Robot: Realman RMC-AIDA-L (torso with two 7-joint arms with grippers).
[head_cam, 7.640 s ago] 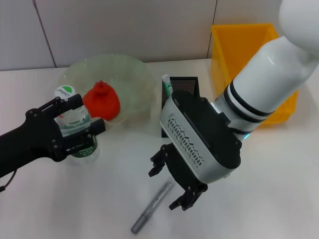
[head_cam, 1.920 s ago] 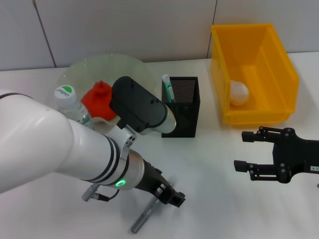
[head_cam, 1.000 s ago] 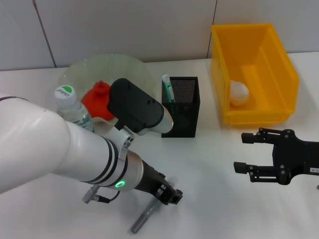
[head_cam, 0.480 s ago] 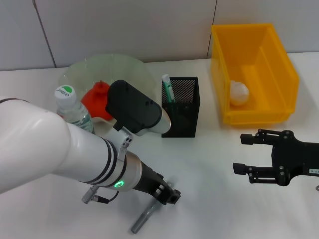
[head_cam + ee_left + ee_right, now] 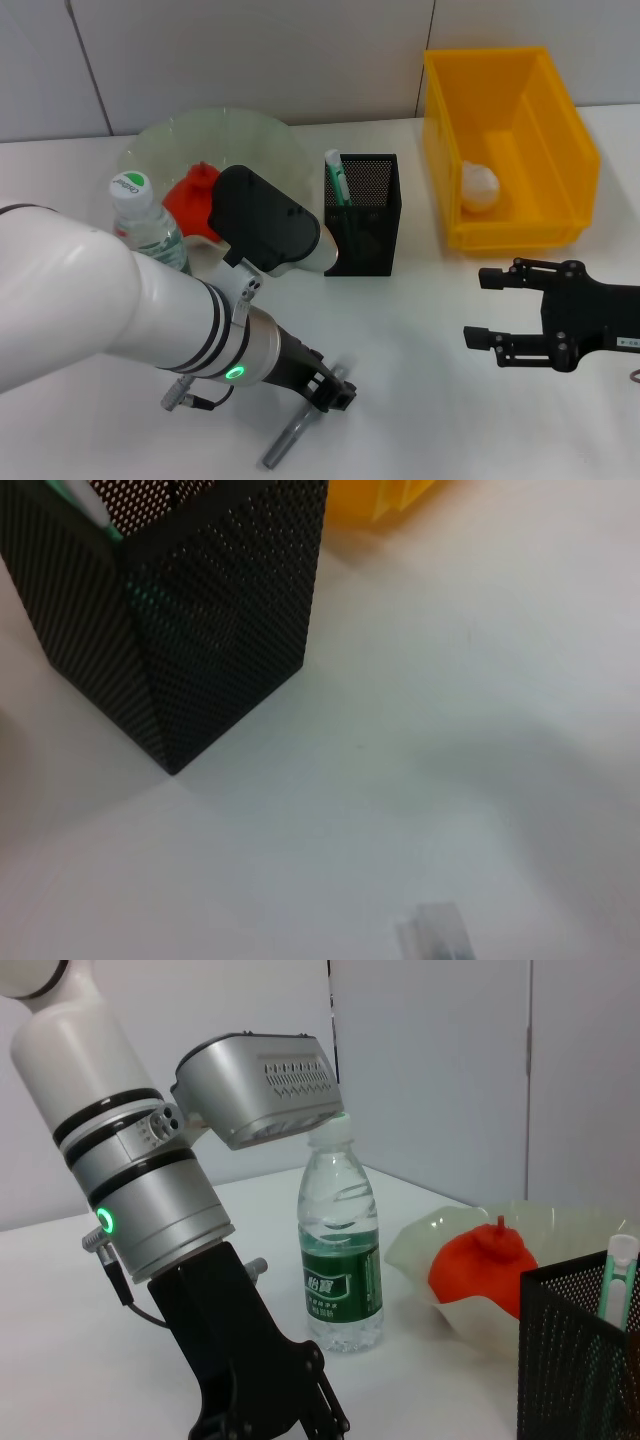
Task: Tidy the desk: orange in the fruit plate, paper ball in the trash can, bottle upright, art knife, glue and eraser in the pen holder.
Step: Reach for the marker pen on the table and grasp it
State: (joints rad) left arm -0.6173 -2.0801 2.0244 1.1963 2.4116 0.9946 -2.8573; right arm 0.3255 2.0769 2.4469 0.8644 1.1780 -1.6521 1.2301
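The grey glue (image 5: 298, 432) lies on the white table near the front edge; its tip shows in the left wrist view (image 5: 435, 942). My left gripper (image 5: 326, 386) hangs open just above the glue's far end, touching nothing. My right gripper (image 5: 486, 305) rests open and empty in front of the yellow trash can (image 5: 555, 140), which holds the paper ball (image 5: 479, 185). The orange (image 5: 193, 198) sits in the fruit plate (image 5: 255, 135). The bottle (image 5: 148, 228) stands upright beside it. The art knife (image 5: 337, 178) stands in the black pen holder (image 5: 366, 222). The eraser is out of view.
My left arm's white forearm (image 5: 90, 310) covers the table's front left and hides part of the fruit plate. Bare white table (image 5: 420, 400) lies between the two grippers. A wall runs behind the plate and the trash can.
The right arm has left the glue and drawn back to the right. The left arm has let go of the bottle, swung over the glue, and crept slightly lower and leftward.
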